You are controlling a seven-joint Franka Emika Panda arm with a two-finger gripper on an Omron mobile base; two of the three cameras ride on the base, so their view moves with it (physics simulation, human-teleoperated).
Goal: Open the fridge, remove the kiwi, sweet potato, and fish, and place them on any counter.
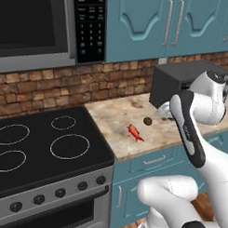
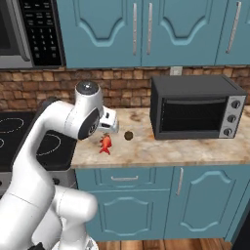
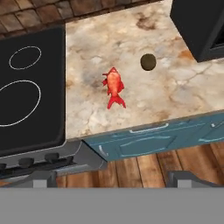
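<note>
The red fish [image 1: 134,132] [image 2: 105,143] [image 3: 114,86] lies on the beige counter [image 1: 116,111] [image 2: 195,149] [image 3: 175,96] near its front edge. The olive-brown kiwi [image 1: 147,120] [image 2: 128,135] [image 3: 148,61] rests a little to its right and further back. My gripper [image 1: 165,110] [image 2: 109,125] [image 3: 113,177] hovers in front of the counter, short of these two, open, its tips wide apart with nothing between them. It touches neither item. The fridge and the sweet potato are out of view.
A black toaster oven [image 1: 182,78] [image 2: 195,107] [image 3: 197,26] stands on the counter right of the kiwi. The black stovetop [image 1: 45,146] [image 2: 14,132] [image 3: 30,87] borders the counter on the left. A microwave [image 1: 35,24] and teal cabinets [image 2: 146,29] hang above.
</note>
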